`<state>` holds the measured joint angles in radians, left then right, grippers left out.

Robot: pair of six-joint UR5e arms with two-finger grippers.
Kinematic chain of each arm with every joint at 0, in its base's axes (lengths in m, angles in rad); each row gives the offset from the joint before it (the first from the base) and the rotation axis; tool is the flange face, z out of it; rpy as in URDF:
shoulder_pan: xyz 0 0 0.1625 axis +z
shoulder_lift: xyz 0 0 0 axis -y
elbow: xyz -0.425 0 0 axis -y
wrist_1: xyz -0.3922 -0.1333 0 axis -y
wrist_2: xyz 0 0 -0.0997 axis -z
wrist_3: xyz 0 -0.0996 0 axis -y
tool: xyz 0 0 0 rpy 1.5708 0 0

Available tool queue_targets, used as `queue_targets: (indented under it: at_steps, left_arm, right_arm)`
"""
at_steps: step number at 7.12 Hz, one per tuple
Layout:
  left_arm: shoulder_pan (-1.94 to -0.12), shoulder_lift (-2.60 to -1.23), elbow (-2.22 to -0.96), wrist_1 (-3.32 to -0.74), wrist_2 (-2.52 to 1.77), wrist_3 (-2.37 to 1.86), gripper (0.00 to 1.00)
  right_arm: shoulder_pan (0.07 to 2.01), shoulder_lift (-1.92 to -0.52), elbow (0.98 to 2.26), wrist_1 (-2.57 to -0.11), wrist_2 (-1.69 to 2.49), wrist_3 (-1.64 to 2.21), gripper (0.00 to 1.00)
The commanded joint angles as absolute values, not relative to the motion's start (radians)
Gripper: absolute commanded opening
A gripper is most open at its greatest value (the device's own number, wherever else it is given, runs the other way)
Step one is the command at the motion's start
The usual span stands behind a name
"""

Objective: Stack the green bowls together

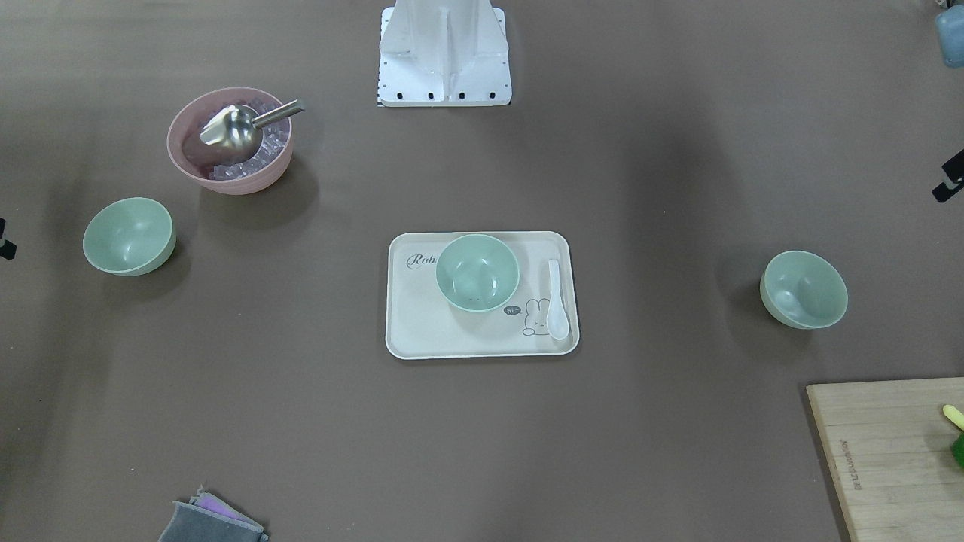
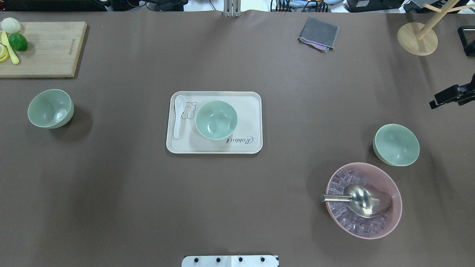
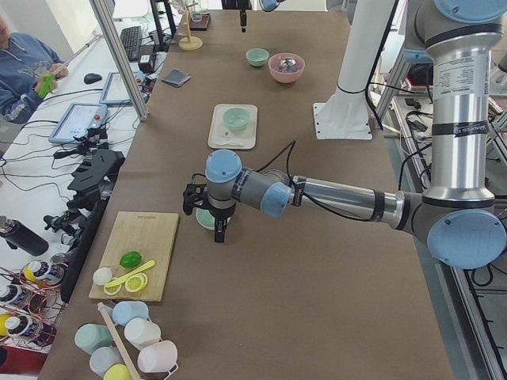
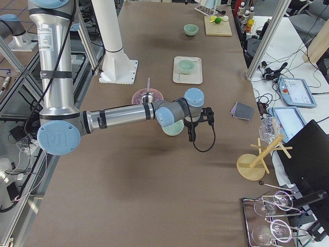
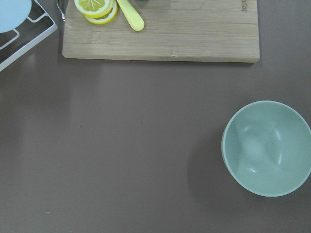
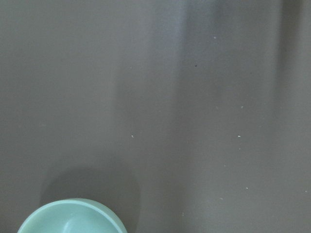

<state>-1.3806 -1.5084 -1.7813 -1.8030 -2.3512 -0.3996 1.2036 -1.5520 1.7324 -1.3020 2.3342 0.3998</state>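
Hanging fingers-down, the left claw point(image 3: 219, 231) is off to the side of the left-end bowl point(image 2: 51, 108), which stands near the desk's left end. The right claw point(image 4: 192, 135) hangs the same way by the right-end bowl point(image 2: 396, 144), near the right end. How far either claw is open cannot be told, and neither has a bowl in it.

All three green bowls are round, smooth-sided, matte and pale mint, and each stands upright and apart from the others. The middle bowl point(image 2: 216, 119) is on a cream rectangular tray point(image 2: 252, 107) with rounded corners at the desk's middle, beside a glossy white spoon point(image 2: 179, 115). The tray bears the script word "Rabbit", a line-drawn rabbit and a bubble reading "hi~".

Just beside the right-end bowl, toward the robot's edge, a larger pink bowl point(image 2: 395, 185) holds clear cubes and a shiny metal scoop point(image 2: 365, 200). A wooden board point(image 2: 48, 48) lies at the far left corner, and its small printed mark is too small to read. A grey cloth point(image 2: 318, 34) lies by the far edge.
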Motion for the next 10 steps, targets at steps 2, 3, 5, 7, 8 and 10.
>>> queue_targets:
  at_steps: [2, 3, 5, 7, 8, 10]
  left_arm:
    - [-1.339, -1.561, -1.746, -1.799, -2.35, -0.413, 0.97]
    - [-1.339, -1.565, -1.74, -1.802, -2.353, -0.413, 0.97]
    - [-1.339, -1.572, -1.738, -1.802, -2.356, -0.425, 0.97]
    - [-1.339, -1.572, -1.736, -1.802, -2.358, -0.425, 0.97]
    - [-1.339, -1.572, -1.736, -1.802, -2.358, -0.423, 0.97]
    - [-1.339, -1.572, -1.735, -1.802, -2.356, -0.423, 0.97]
  right_arm:
    - [1.091, -1.595, 1.744, -1.229, 2.309, 0.4, 0.98]
    - [1.057, -1.617, 1.735, -1.177, 2.284, 0.406, 0.93]
    - [1.048, -1.629, 1.735, -1.177, 2.292, 0.408, 0.71]
    - [1.025, -1.62, 1.711, -1.177, 2.289, 0.408, 0.62]
    - [1.017, -1.614, 1.695, -1.174, 2.287, 0.408, 0.63]
    - [1.009, -1.611, 1.692, -1.172, 2.287, 0.41, 0.62]
